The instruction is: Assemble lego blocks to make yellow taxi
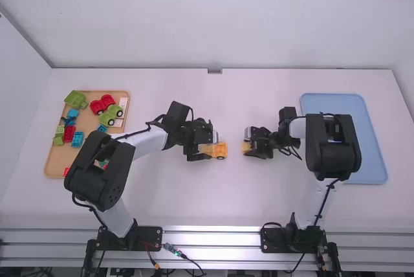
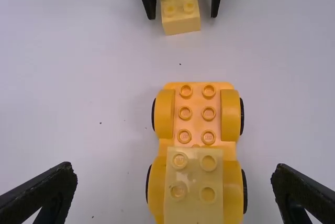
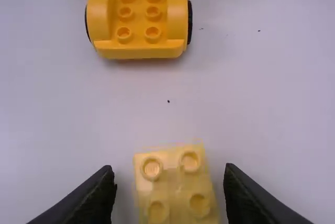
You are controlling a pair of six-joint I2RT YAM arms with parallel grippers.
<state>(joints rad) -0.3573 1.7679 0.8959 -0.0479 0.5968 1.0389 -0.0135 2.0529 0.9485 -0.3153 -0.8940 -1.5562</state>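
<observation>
On the worktop (image 1: 213,199), the yellow wheeled base (image 2: 196,111) is standing in front of the left gripper (image 2: 174,170), whose jaws are standing wide apart, one on each side. A pale yellow block (image 2: 193,198) is sitting on the base's end nearer the left arm, while studs are waiting bare towards the right arm. Just beyond the bare end, the loose yellow block (image 2: 180,24) is lying between the jaws of the right gripper (image 3: 168,168), which are also standing apart and not pressing it.

The loose block is pointing slightly askew to these jaws, so by closing they may be turning it or catching only a corner. Nothing is clamping the base; on its wheels it may be rolling away if a block is coming down unevenly. Poor stud alignment may be leaving the new block tilted. The two grippers are working close, so they may be bumping, or knocking the mounted block loose.
</observation>
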